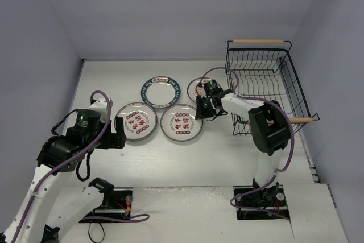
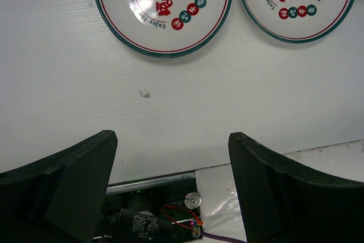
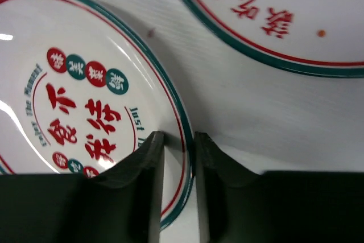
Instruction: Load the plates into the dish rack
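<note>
Four plates lie on the white table. A red-character plate (image 1: pixel 136 121) is at the left, a second red-character plate (image 1: pixel 181 122) is in the middle, a dark teal rim plate (image 1: pixel 161 91) is behind them, and an orange-centre plate (image 1: pixel 196 85) is partly hidden by my right arm. My right gripper (image 1: pixel 200 109) is shut on the right rim of the middle plate (image 3: pixel 85 95), one finger inside the rim and one outside; the plate still rests on the table. My left gripper (image 1: pixel 120 132) is open and empty, beside the left plate (image 2: pixel 162 4). The black wire dish rack (image 1: pixel 264 83) stands at the far right.
The rack has wooden handles at the back (image 1: pixel 259 41) and the front right (image 1: pixel 301 120). Walls close in the table on the left, back and right. In the left wrist view the arm's base mount (image 2: pixel 165 220) lies below the open fingers. The orange-centre plate (image 3: pixel 296 4) lies just beyond the gripped one.
</note>
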